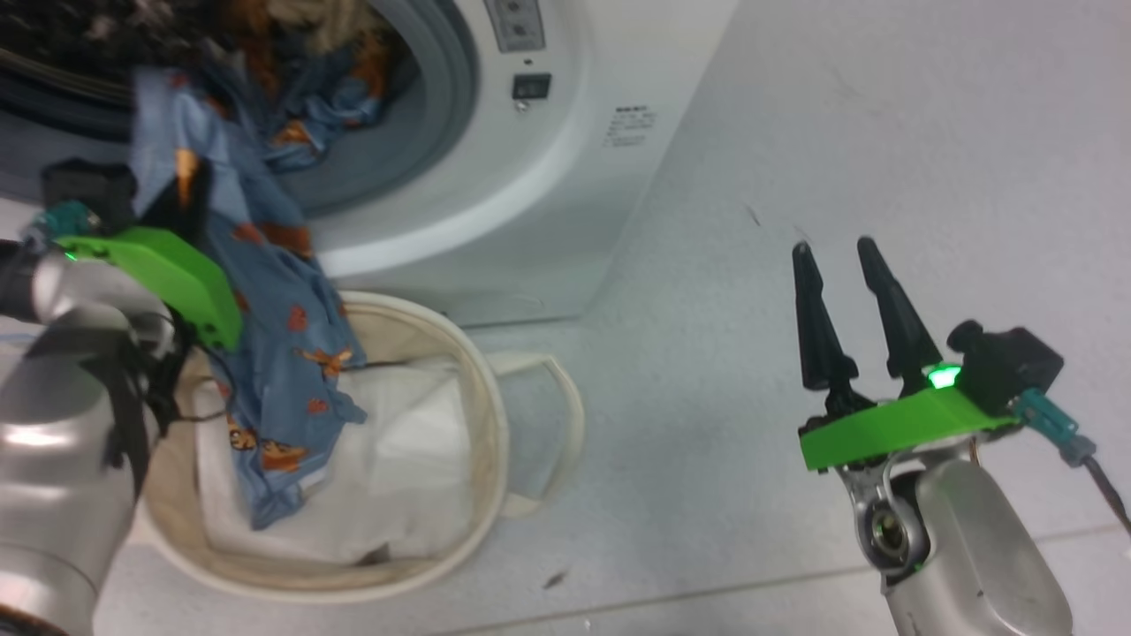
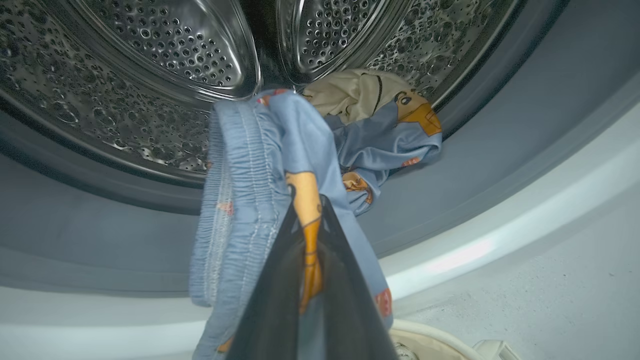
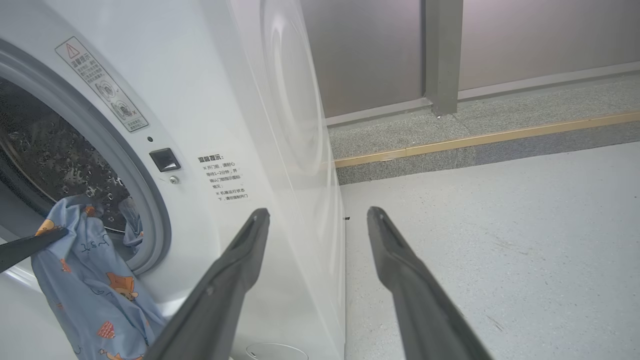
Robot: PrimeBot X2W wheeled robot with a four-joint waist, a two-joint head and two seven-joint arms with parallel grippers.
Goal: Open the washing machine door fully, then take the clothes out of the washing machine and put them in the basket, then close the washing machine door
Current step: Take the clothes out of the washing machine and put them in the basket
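Between the washing machine [image 1: 530, 177] opening and the basket [image 1: 495, 415], the left gripper [image 2: 312, 235] pinched a blue cartoon-print garment [image 1: 274, 353], its tail hanging into the basket, probably ready for dropping. More clothes [image 2: 380, 130] lay inside the drum. The right gripper [image 1: 833, 246] waited aside, fingers spread, empty.

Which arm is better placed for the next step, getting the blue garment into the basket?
Left. The left gripper is shut on the blue garment, whose lower end hangs in the basket. The right gripper is open, holding nothing, off to the side over the floor.
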